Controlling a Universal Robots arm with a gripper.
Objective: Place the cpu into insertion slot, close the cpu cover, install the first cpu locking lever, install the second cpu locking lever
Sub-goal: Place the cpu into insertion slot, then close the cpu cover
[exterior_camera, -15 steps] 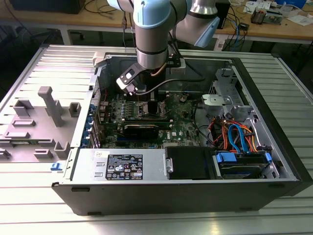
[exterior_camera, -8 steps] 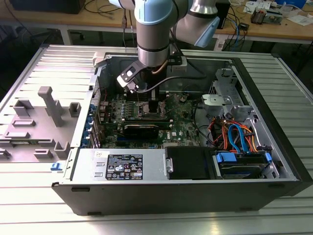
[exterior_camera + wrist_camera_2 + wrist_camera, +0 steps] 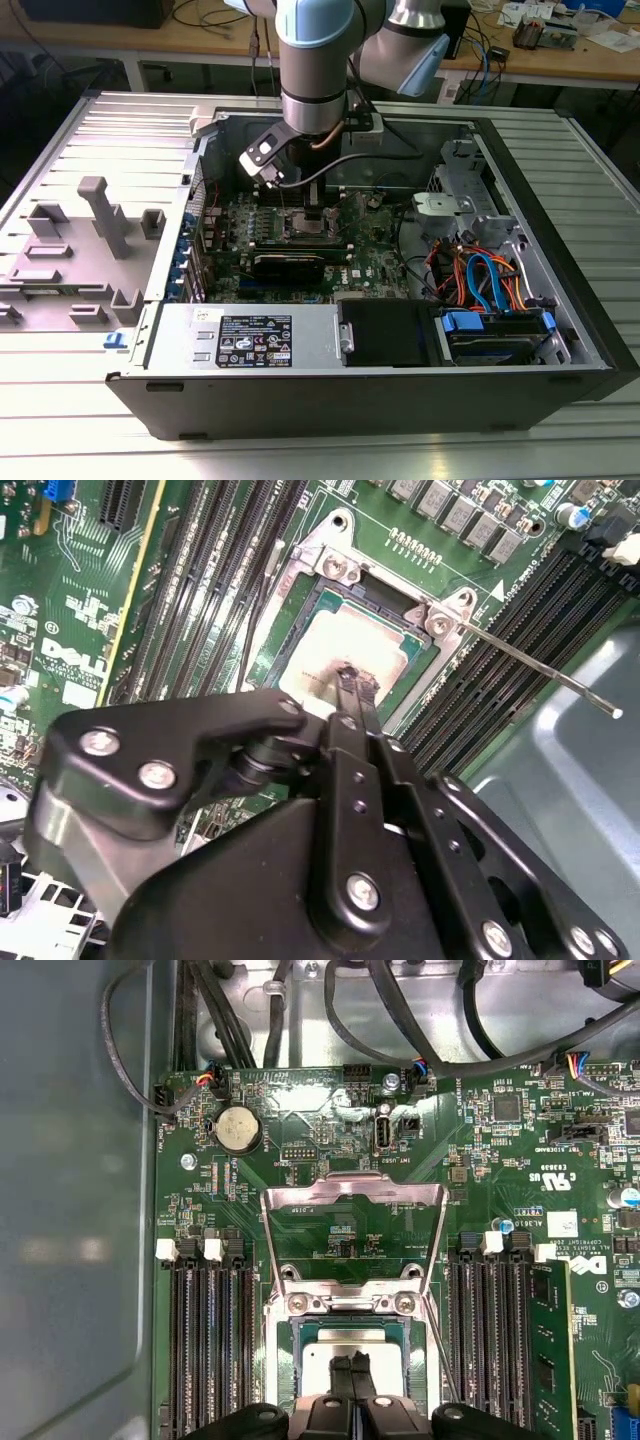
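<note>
While the two black fingers (image 3: pixel 341 1370) are almost pressed together with nothing between them, the gripper (image 3: pixel 351 1360) rests its tips right over the middle of the chip (image 3: pixel 318 1360). The chip lies flat inside the socket (image 3: pixel 280 1360) on the green board (image 3: pixel 300 1110). Just past the socket, the silver cover (image 3: pixel 350 1186) is flipped open. In the second wrist view, a thin metal lever (image 3: pixel 540 670) sticks out beside the socket.

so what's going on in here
A robot arm is reaching into an open computer case. Its gripper, fingers together, rests its tips on the cpu, which lies in the insertion slot on the green board. The cpu cover is flipped open, not yet closed over the chip.
</note>
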